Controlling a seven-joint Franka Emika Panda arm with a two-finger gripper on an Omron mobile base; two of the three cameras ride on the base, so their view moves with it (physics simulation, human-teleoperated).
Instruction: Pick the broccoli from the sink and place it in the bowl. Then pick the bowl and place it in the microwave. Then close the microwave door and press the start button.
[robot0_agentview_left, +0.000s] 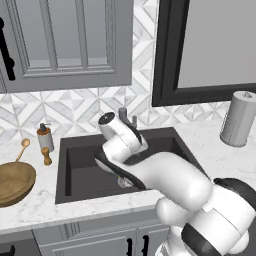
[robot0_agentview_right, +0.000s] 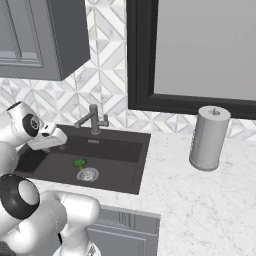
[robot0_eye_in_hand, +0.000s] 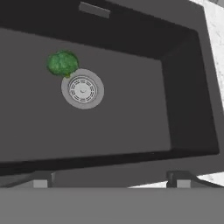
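Claw (robot0_eye_in_hand: 110, 183) stands wide, empty, its two dark tips far apart at the near edge of the hand view, hanging above the sink (robot0_eye_in_hand: 188, 87) and looking down into the basin. Broccoli (robot0_eye_in_hand: 63, 63) lies on the basin floor, touching the rim of the round metal drain (robot0_eye_in_hand: 82, 89) and off to one side of the claw's line, not between the tips. Judged as a light, bumpy floret, fairly stiff in the stem but crumbly at the crown; likely best taken across the crown with a gentle close, since it could roll on the smooth floor. From the right base view the floret (robot0_agentview_right: 79, 163) sits just behind the drain, with the faucet (robot0_agentview_right: 93, 120) at the back wall. Bowl (robot0_agentview_left: 15, 182) rests on the tabletop (robot0_agentview_left: 30, 210) left of the sink, cut off by the frame edge; wooden spoon (robot0_agentview_left: 22, 148) and a small dispenser bottle (robot0_agentview_left: 45, 137) stand behind it. Arm hides the basin floor in the left base view. Stem direction cannot be made out.
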